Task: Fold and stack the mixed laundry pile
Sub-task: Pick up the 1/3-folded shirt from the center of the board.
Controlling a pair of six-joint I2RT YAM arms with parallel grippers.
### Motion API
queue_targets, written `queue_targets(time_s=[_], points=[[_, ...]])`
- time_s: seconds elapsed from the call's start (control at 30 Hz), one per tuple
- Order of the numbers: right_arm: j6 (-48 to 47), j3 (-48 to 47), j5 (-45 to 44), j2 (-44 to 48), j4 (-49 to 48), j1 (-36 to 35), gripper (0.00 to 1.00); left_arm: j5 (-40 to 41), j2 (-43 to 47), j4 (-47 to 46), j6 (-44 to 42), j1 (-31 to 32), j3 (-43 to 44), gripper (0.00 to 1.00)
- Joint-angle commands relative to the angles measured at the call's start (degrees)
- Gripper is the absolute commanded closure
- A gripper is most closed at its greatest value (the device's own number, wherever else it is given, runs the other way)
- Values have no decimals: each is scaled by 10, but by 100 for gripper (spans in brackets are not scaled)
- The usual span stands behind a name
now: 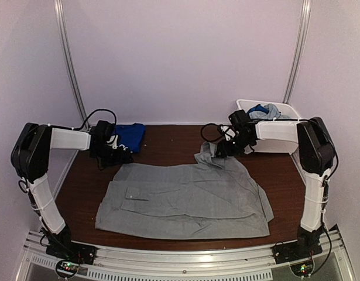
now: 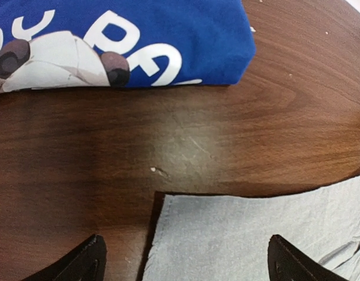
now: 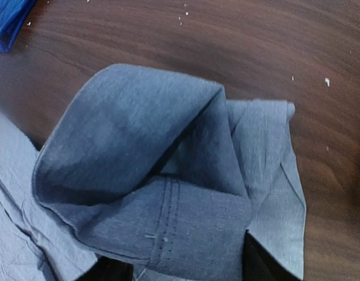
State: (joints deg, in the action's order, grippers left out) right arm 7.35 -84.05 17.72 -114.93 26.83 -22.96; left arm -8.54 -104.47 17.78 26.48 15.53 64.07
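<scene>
A large light-grey garment (image 1: 185, 196) lies spread flat across the middle of the table. Its far-right corner is bunched into a raised fold (image 1: 208, 155). My right gripper (image 1: 223, 149) is at that fold. In the right wrist view the grey fold (image 3: 139, 134) fills the space between the jaws of the right gripper (image 3: 182, 272), which are half open and closing. A folded royal-blue garment (image 1: 128, 136) with white print lies at the far left. My left gripper (image 2: 188, 266) hangs open over the grey garment's far-left corner (image 2: 256, 234), just short of the blue garment (image 2: 139, 35).
A white plastic bin (image 1: 288, 111) stands at the far right corner behind the right arm, holding more blue and grey cloth (image 1: 263, 111). Bare brown tabletop (image 2: 185, 134) shows between the blue garment and the grey one. Walls close in on three sides.
</scene>
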Motion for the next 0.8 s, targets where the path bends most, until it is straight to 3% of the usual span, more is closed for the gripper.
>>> queue_targets(time_s=[0.0, 0.17, 0.2, 0.43, 0.77], points=[[-17, -69, 1, -34, 8, 1, 62, 12, -31, -5, -23, -11, 31, 3], [-5, -85, 8, -23, 3, 1, 98, -5, -61, -7, -67, -11, 61, 15], [-4, -93, 7, -23, 8, 1, 100, -5, -69, -3, -76, -11, 69, 18], [-5, -127, -4, -22, 31, 1, 100, -11, -82, 22, -153, -11, 76, 41], [-4, -179, -8, -22, 61, 2, 100, -36, -114, 45, -249, -23, 122, 43]])
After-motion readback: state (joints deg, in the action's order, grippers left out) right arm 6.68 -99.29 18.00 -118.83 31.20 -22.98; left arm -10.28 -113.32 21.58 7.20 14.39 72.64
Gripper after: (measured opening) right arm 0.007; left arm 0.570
